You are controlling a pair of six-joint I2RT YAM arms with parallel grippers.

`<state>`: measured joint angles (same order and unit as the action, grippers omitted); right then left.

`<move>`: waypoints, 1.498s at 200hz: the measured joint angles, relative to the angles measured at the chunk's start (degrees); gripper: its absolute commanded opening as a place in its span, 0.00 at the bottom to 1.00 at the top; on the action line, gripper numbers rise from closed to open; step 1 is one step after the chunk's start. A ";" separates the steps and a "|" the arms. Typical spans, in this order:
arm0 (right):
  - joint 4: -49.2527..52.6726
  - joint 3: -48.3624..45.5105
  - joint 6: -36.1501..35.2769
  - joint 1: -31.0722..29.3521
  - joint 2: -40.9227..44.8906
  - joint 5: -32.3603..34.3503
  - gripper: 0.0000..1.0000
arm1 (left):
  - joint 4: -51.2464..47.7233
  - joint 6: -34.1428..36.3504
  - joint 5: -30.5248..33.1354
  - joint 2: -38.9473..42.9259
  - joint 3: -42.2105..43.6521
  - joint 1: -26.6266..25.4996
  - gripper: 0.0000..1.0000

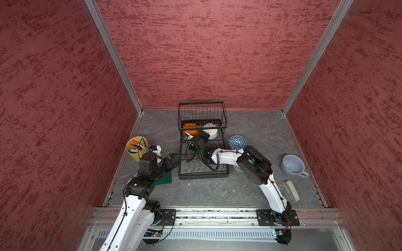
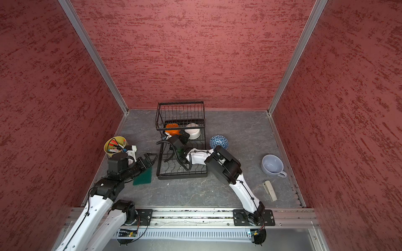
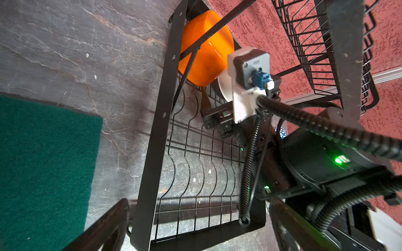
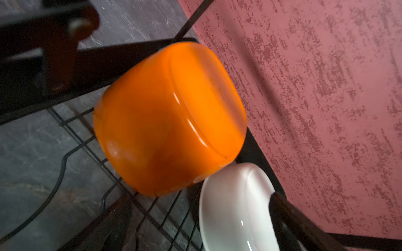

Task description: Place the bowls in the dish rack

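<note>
The black wire dish rack [image 1: 203, 174] [image 2: 181, 175] stands mid-table. On its lower tray, under the raised basket, an orange bowl [image 1: 190, 128] [image 2: 173, 128] [image 4: 169, 121] stands upside down next to a white bowl [image 1: 211, 131] [image 2: 193, 131] [image 4: 235, 213]. A blue patterned bowl [image 1: 238, 142] [image 2: 219, 142] sits on the table right of the rack. My right gripper [image 1: 201, 133] [image 4: 198, 198] reaches over the tray, open. The white bowl lies between its fingers, clear of one finger. My left gripper [image 1: 175, 157] [image 3: 199, 208] hangs open and empty at the rack's left edge.
A yellow-green pot of pens [image 1: 137, 148] stands at the left by my left arm, and a green pad [image 1: 164, 178] lies under that arm. A pale blue handled cup [image 1: 292, 166] and a beige oblong item [image 1: 292, 191] lie at the right.
</note>
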<state>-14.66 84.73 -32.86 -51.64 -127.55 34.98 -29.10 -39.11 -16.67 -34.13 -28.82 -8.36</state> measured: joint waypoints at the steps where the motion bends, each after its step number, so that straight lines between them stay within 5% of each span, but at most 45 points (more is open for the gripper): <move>1: 0.13 -0.20 0.15 -0.02 0.17 -0.09 0.99 | 0.00 0.00 0.00 0.00 0.00 0.00 1.00; 203: 23.78 -17.62 30.01 -0.28 25.90 -23.23 0.98 | -1.05 -0.11 0.07 -4.83 -3.56 -0.83 1.00; 299: 37.05 -17.79 48.00 0.11 38.99 -24.61 0.93 | -1.27 -2.36 8.31 -12.59 -10.32 -17.53 1.00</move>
<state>22.39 66.94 15.14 -51.53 -88.55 10.37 -30.37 -41.47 -8.36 -46.72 -39.13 -25.89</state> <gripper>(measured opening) 0.932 0.996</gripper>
